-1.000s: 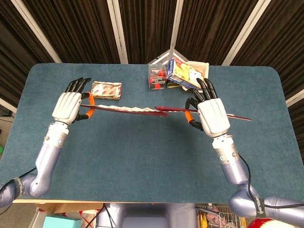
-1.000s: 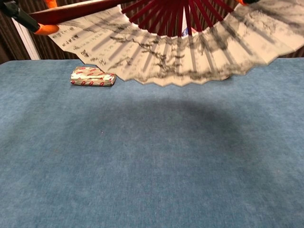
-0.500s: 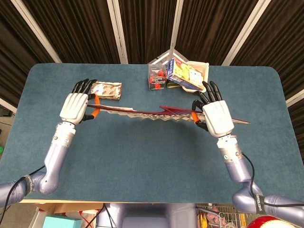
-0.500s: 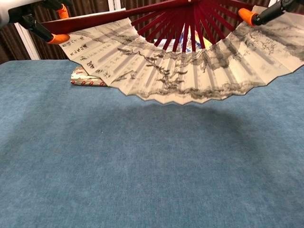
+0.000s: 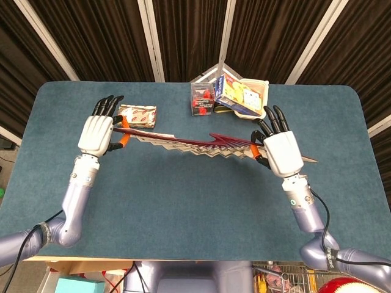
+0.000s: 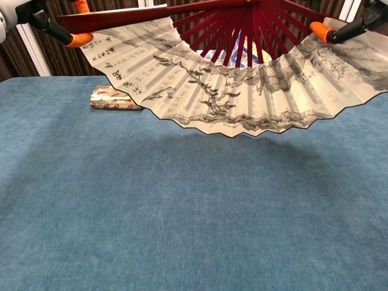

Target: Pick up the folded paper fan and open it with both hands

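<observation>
Paper fan (image 6: 242, 91) fully spread, held up off the table (image 5: 183, 201) between both hands. Left hand (image 5: 98, 131) pinches the fan's left outer rib between orange-tipped thumb and fingers (image 6: 79, 40), other fingers stretched out away from the robot. Right hand (image 5: 282, 152) holds the right outer rib the same way, orange fingertip (image 6: 319, 30) pressed on the paper edge; rib end sticks out past that hand's outer side. In the chest view the fan hangs open as a wide arc: dark red ribs converge at the top centre, pleated paper with ink drawing and writing faces the camera, shadow on the blue table below it. In the head view the fan shows edge-on, running in a shallow line from one hand to the other.

Small red-and-white packet (image 5: 137, 115) lies on the table just beyond the left hand, close to its fingertips; in the chest view partly hidden behind the fan's left lower edge. Cluster of boxes (image 5: 229, 96) with a clear container of red bits stands on the table beyond the right hand, toward the far edge.
</observation>
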Robot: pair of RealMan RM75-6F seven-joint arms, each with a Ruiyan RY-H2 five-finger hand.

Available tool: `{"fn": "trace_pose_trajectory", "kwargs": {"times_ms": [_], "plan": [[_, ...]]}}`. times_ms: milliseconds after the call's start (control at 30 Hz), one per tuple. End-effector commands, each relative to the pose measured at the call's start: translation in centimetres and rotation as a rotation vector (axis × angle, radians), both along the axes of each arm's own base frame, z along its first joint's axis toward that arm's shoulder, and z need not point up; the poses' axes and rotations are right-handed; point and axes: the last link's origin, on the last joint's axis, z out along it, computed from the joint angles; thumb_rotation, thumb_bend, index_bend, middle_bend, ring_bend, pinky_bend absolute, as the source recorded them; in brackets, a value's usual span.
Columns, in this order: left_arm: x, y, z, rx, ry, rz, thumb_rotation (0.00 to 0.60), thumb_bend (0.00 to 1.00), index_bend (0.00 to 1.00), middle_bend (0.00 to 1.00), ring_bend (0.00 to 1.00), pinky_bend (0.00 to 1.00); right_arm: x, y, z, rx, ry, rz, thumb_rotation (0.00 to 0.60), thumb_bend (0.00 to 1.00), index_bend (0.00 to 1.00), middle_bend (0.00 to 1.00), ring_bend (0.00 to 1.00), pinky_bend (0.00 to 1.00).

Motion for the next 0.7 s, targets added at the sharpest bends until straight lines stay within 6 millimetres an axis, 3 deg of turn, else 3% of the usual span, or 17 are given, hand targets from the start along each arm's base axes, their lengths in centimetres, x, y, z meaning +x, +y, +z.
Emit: {"fn": "trace_pose_trajectory", "kwargs": {"times_ms": [33, 467, 600, 700], "plan": [[-0.2, -0.2, -0.2, -0.004, -0.001, 0.003, 0.600, 0.56, 0.69, 0.06, 0.00, 0.00, -0.2, 0.2, 0.0, 0.001, 0.002, 0.000, 0.600, 0.58, 0.76, 0.31, 0.05, 0.00], [-1.3, -1.9, 0.4, -0.049, -0.016, 0.023, 0.600, 0.52, 0.57, 0.02, 0.00, 0.00, 0.2, 2.3, -0.1, 0.049, -0.043, 0.016, 0.600, 0.58, 0.73, 0.31, 0.05, 0.00], [-1.7, -2.6, 0.8, -0.061, -0.023, 0.021, 0.600, 0.50, 0.54, 0.01, 0.00, 0.00, -0.1, 3.5, -0.4, 0.079, -0.043, 0.012, 0.600, 0.58, 0.60, 0.31, 0.05, 0.00], [-2.0, -3.2, 1.1, -0.068, -0.027, 0.019, 0.600, 0.47, 0.52, 0.00, 0.00, 0.00, -0.3, 4.5, -0.6, 0.095, -0.051, 0.009, 0.600, 0.58, 0.45, 0.28, 0.04, 0.00]]}}
